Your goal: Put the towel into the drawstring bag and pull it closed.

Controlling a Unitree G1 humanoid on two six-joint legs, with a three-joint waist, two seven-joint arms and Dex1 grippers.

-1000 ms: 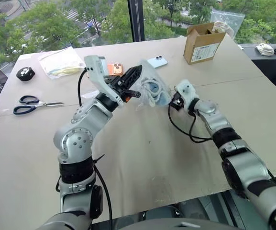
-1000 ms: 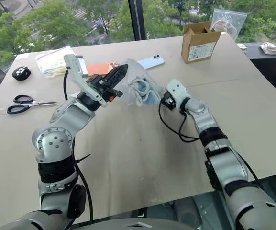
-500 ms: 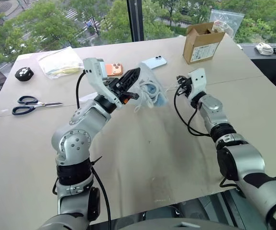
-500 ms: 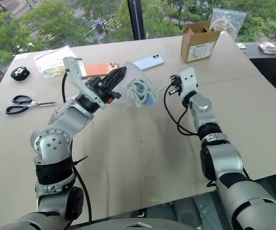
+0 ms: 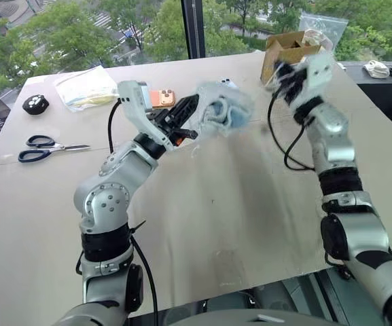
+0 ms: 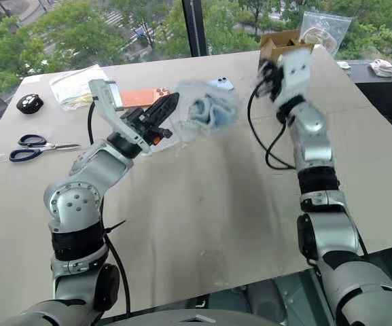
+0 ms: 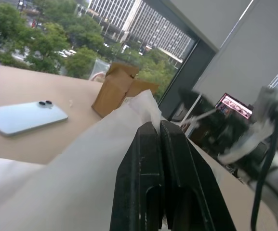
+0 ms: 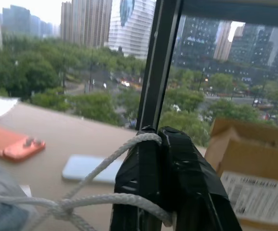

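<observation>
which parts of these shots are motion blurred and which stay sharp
Left eye view: the right gripper and the drawstring bag smear, while the scissors stay crisp. Right wrist view: the cord is sharp, the background soft.

Black-handled scissors (image 5: 45, 147) lie at the table's (image 5: 202, 224) left edge. A cardboard box (image 8: 254, 178), an orange phone (image 8: 11, 143) and a pale blue phone (image 7: 20, 117) lie farther back.
</observation>
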